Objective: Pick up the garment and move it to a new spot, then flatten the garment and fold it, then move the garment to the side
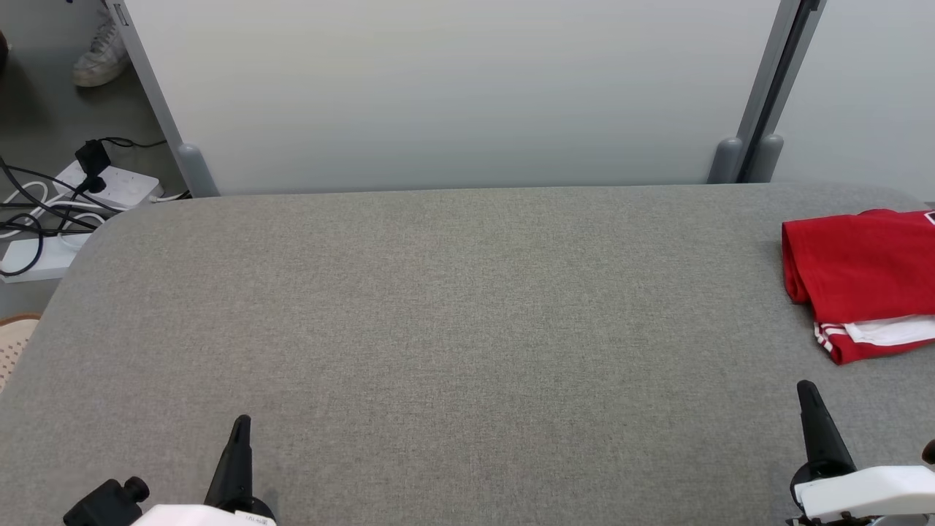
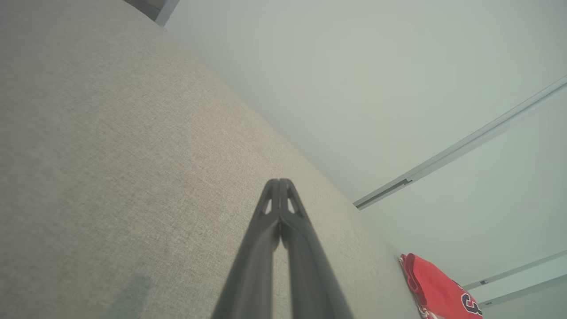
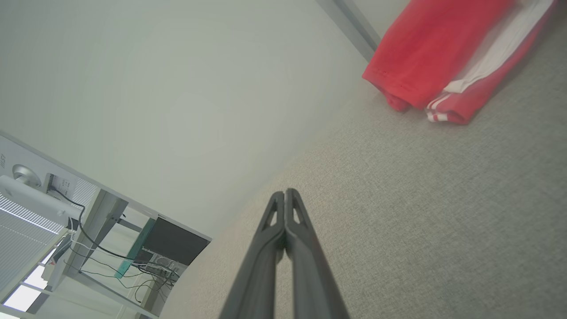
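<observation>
Grey fabric worktop [image 1: 438, 307] spans the frame. Red garment [image 1: 862, 281], folded, lies at the right edge, mid-height. Left gripper [image 1: 240, 424] at lower left and right gripper [image 1: 806, 389] at lower right both have fingers pressed together, holding nothing.

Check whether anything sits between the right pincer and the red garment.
Nothing visible does. The right pincer, shut, is near the table's front edge. Bare grey tabletop lies between it and the red garment, which sits folded at the table's right side.
</observation>
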{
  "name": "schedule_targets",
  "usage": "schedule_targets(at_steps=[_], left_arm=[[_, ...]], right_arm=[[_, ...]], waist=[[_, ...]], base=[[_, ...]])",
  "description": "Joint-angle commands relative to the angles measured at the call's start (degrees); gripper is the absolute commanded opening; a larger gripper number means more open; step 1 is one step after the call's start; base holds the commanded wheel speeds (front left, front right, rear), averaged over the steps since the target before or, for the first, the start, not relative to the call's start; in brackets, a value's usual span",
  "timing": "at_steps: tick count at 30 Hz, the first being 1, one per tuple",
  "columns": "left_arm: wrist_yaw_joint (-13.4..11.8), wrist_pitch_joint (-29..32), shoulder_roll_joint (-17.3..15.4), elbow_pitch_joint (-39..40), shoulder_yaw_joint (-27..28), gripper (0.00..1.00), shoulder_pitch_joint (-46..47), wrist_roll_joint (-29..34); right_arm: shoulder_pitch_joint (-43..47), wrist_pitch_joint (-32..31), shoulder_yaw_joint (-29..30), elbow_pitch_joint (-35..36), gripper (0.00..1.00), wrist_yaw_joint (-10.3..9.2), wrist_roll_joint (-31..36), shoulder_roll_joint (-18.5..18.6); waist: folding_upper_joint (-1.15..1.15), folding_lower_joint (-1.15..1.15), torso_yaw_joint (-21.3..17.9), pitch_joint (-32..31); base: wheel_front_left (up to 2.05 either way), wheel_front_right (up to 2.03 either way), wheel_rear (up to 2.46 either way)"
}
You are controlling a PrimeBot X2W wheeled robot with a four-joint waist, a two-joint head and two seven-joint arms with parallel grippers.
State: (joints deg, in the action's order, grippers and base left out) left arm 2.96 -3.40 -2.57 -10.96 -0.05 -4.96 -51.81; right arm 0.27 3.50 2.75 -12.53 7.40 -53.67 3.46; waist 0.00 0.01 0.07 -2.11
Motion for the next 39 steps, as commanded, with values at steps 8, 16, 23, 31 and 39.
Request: schedule_targets(at_steps=[8, 16, 23, 31, 39], left_arm=[[1.1, 1.6, -0.2, 0.7, 2.1, 0.00, 4.8, -6.6], [1.6, 2.9, -0.2, 0.1, 2.8, 0.00, 5.8, -11.9], [2.1, 4.1, -0.3, -0.5, 3.4, 0.00, 6.7, -16.6], [2.6, 5.4, -0.3, -1.1, 4.2, 0.00, 7.7, -21.9], [3.2, 6.7, -0.3, -1.7, 4.9, 0.00, 8.7, -27.3]], right_arm=[[-3.2, -1.7, 0.1, 0.6, 0.00, 0.06, -6.1, 0.3], [-3.7, -3.0, 0.7, 0.3, 0.00, 0.07, -11.3, 0.1], [-4.1, -4.2, 1.2, 0.0, 0.00, 0.07, -15.7, 0.0], [-4.7, -5.5, 1.8, -0.3, 0.00, 0.07, -20.8, -0.1], [-5.2, -6.8, 2.4, -0.7, 0.00, 0.08, -26.0, -0.2]], waist=[[0.00, 0.00, 0.0, 0.3], [0.00, 0.00, 0.0, 0.6], [0.00, 0.00, 0.0, 0.9], [0.00, 0.00, 0.0, 1.2], [0.00, 0.00, 0.0, 1.5]], base=[[0.00, 0.00, 0.00], [0.00, 0.00, 0.00], [0.00, 0.00, 0.00], [0.00, 0.00, 0.00], [0.00, 0.00, 0.00]])
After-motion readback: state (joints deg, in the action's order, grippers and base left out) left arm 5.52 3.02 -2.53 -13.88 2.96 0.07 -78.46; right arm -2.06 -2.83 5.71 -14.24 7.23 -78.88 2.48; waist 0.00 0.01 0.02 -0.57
